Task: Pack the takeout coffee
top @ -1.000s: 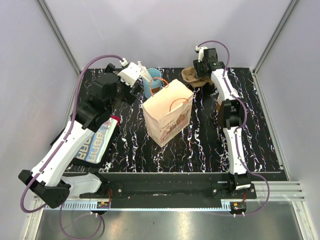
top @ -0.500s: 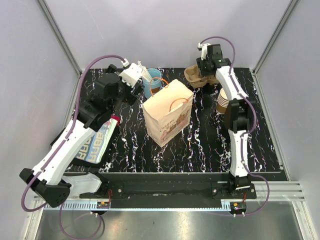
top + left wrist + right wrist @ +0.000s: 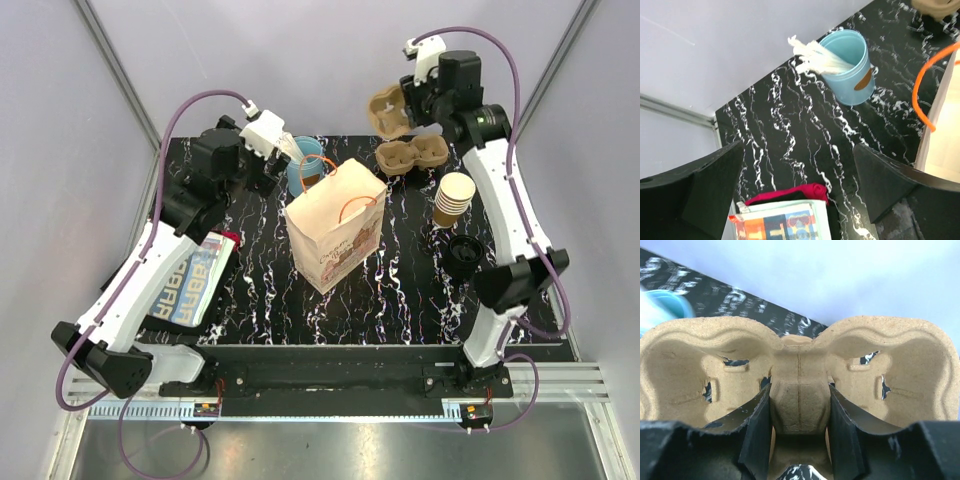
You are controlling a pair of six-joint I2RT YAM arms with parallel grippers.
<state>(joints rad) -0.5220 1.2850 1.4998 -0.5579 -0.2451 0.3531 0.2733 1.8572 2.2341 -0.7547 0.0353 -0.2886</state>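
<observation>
Gripping a pulp carrier [image 3: 800, 355] by its centre rib, my right gripper [image 3: 800, 432] holds it up off the table [image 3: 400, 290], over the back edge and close to the back wall [image 3: 330, 60]. The fingers are part closed on that rib, one each side. My left gripper [image 3: 800, 192] stands wide open and holds nothing, near the blue cup [image 3: 847, 70] of sticks [image 3: 812, 52]. What I take to be a stack of black lids is the round black item on the right side of the table, just nearer to me than the cup stack [image 3: 453, 198]. Risks noted: the grip is on one narrow strip of soft pulp, so the carrier may twist, tear or slip if swung fast. A second carrier [image 3: 410, 155] lies just below, and the cup stack stands between there and the lids, so a low pass would likely knock either. My right elbow [image 3: 510, 282] hangs close by the lids and could clip them. The bag [image 3: 335, 235] stands upright mid-table, mouth up, and a brush from either arm may tip it. My left fingers could upset the sticks. Room: bare table lies between bag and lids and along the near side, while the right edge and back wall are tight.
</observation>
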